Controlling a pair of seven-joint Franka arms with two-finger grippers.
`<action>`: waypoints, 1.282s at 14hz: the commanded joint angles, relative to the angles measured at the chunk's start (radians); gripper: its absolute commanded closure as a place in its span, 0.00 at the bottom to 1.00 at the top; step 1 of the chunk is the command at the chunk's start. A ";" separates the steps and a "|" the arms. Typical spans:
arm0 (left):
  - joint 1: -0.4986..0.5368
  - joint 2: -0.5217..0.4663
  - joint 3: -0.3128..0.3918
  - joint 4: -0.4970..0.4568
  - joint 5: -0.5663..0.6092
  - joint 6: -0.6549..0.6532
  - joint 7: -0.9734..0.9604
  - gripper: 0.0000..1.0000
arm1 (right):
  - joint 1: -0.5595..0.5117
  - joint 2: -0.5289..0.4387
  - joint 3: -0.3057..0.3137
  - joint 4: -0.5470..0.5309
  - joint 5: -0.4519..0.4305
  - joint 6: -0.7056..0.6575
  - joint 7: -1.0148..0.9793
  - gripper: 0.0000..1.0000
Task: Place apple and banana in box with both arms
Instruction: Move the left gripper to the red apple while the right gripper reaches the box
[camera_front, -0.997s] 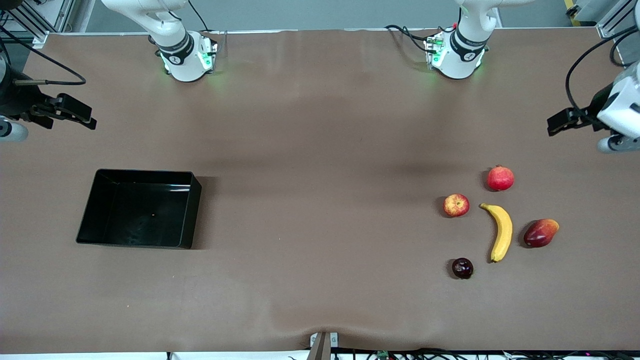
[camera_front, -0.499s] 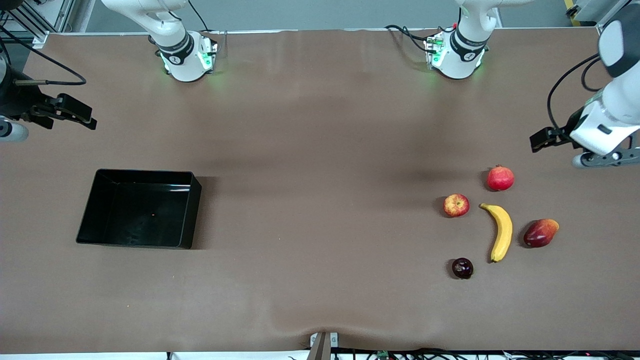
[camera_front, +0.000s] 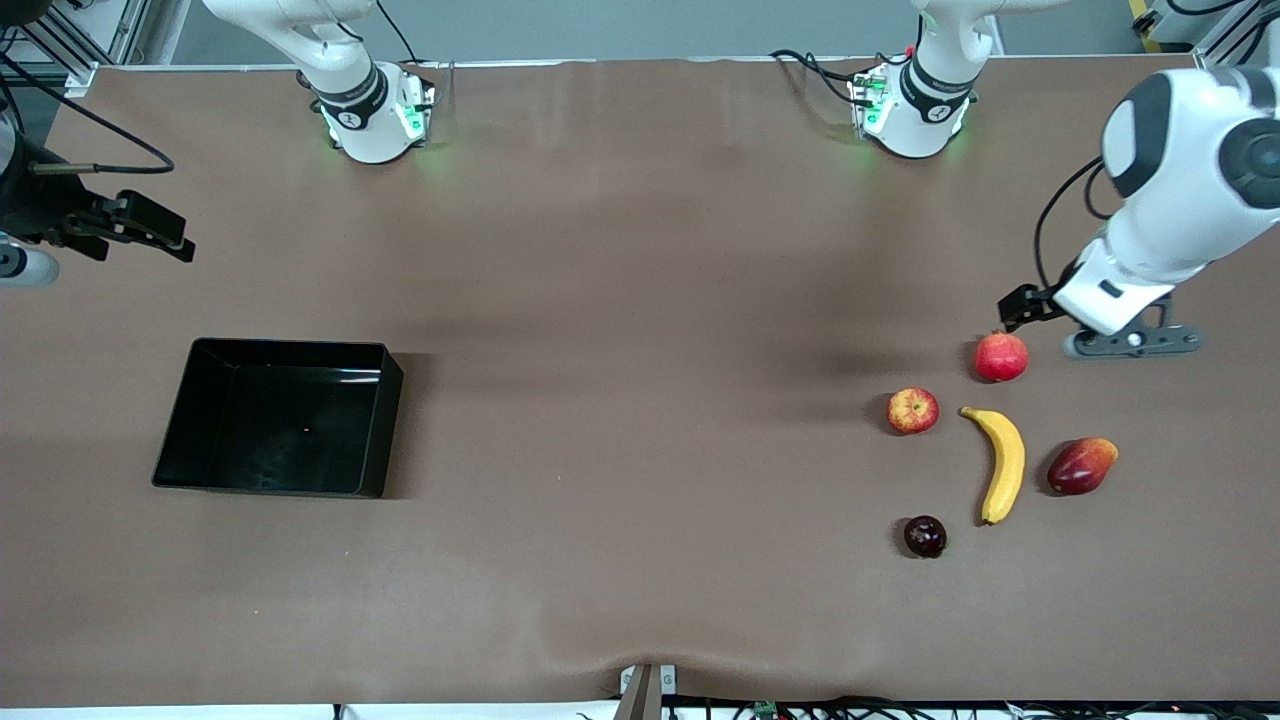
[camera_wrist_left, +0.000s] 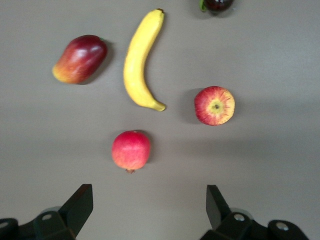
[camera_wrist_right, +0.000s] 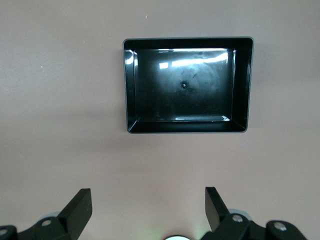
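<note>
Left gripper (camera_wrist_left: 146, 212), fingers spread wide and empty, hangs over bare table just beside the pomegranate (camera_front: 1001, 357); apple (camera_front: 913, 410) and banana (camera_front: 1000, 463) lie nearby (untouched); right gripper (camera_wrist_right: 145, 212), equally agape, waits high beside the box (camera_front: 180, 420).

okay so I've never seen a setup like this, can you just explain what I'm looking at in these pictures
Two white robot arms stand at a brown table. One picture looks down from across the table; the others come from cameras on each wrist. The left gripper, open and empty, hangs beside a pomegranate. Near it lie an apple, a banana, a mango and a plum. The right gripper, open too, waits near the empty black box.
</note>
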 joint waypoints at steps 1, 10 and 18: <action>0.004 0.050 -0.015 -0.008 0.008 0.077 -0.018 0.00 | 0.003 0.036 -0.007 -0.005 -0.022 0.034 0.010 0.00; 0.002 0.261 -0.068 0.000 -0.007 0.310 -0.109 0.00 | -0.135 0.084 -0.010 -0.179 -0.043 0.255 -0.144 0.00; 0.001 0.426 -0.074 0.006 -0.031 0.480 -0.107 0.00 | -0.279 0.315 -0.009 -0.170 -0.028 0.475 -0.341 0.00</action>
